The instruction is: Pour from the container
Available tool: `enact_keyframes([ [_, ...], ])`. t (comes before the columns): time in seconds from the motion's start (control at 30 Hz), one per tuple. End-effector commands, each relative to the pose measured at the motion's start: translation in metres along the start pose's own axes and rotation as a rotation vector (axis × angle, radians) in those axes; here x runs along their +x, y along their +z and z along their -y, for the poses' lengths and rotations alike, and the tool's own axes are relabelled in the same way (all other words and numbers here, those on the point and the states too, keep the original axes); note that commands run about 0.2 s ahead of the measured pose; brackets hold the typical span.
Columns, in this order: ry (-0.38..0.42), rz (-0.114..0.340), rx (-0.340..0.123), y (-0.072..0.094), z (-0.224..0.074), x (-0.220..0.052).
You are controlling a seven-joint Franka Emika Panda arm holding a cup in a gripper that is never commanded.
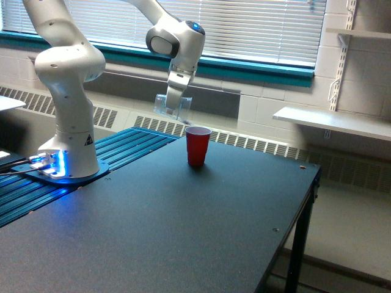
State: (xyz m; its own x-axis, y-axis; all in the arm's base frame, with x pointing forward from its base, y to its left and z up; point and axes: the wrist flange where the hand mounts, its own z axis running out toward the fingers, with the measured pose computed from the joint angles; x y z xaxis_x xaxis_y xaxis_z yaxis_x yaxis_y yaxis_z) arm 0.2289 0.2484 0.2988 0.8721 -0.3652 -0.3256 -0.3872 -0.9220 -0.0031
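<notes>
My fingers (175,99) gripped the clear container (171,106), tilted, hanging up-left of the red cup (197,146), mouths apart.

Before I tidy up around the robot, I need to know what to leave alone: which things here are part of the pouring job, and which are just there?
Part of the job:
- clear container, held tilted in the gripper
- red cup, upright on the black table

Just there:
- wall shelf on the exterior view's right
- window blinds
- radiator grille behind the table
</notes>
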Motion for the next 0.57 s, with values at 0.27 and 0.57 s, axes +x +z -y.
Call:
enact_keyframes([
  [0.27, 0.038, -0.005, -0.007, -0.002, 0.005, 0.004],
  [0.57, 0.063, -0.041, 0.010, -0.010, 0.007, 0.014],
])
